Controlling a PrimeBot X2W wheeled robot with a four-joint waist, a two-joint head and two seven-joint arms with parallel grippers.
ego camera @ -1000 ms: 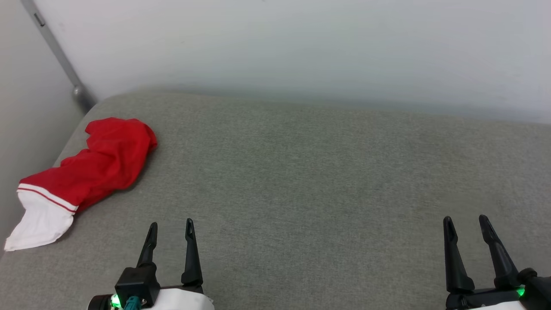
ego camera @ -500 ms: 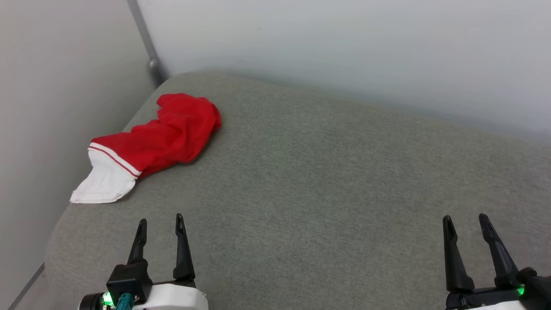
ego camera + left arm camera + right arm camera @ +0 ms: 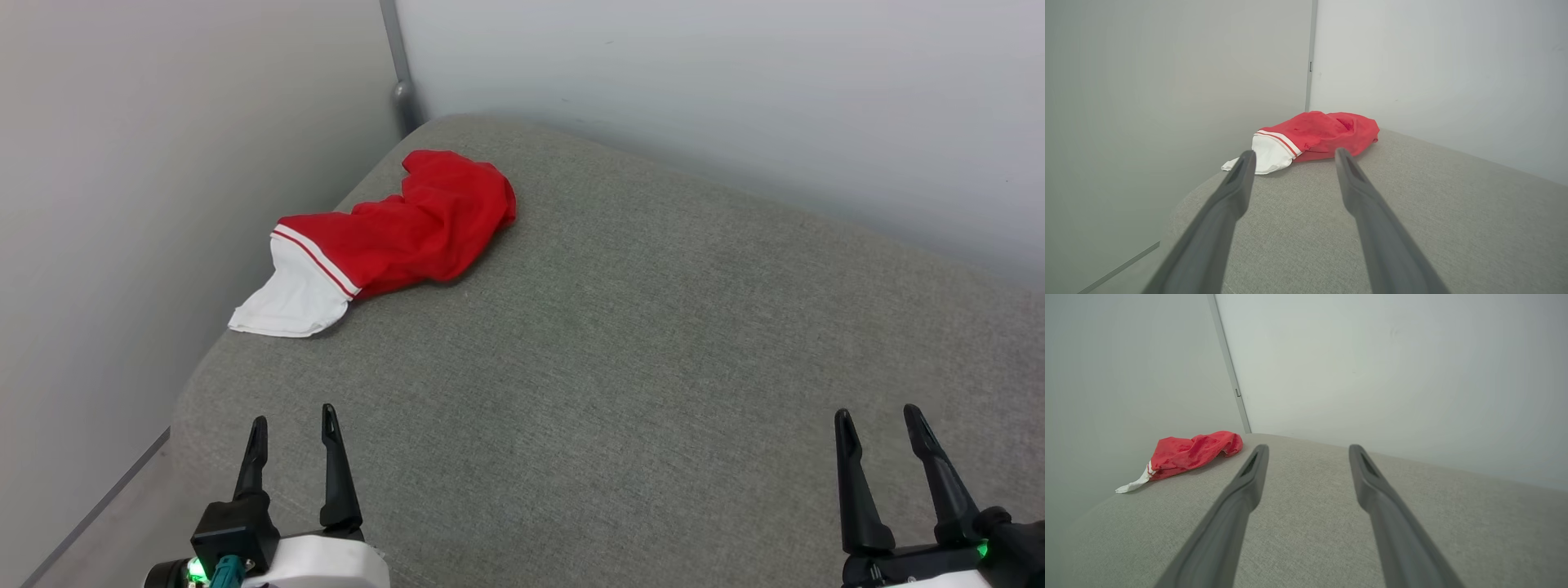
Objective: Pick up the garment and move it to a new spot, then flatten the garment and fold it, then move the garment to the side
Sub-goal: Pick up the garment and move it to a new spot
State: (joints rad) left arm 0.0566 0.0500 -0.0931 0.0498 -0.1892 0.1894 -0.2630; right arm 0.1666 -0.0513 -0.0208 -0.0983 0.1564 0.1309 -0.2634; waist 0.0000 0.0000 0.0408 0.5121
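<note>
Starting the pick-up, I hold my left pincer (image 3: 294, 415) and right pincer (image 3: 878, 412) open and empty. The garment (image 3: 408, 229) lies bunched at the far-left corner of the surface (image 3: 653, 367), so I reckon the next move is a forward reach.

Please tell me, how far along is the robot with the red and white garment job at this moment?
Done: nothing yet. The garment lies crumpled and unfolded near the far left corner of the grey surface. In hand: the left gripper and right gripper are open and empty, well short of it; the left one points toward it. Left: pick up, move, flatten, fold, set aside.
</note>
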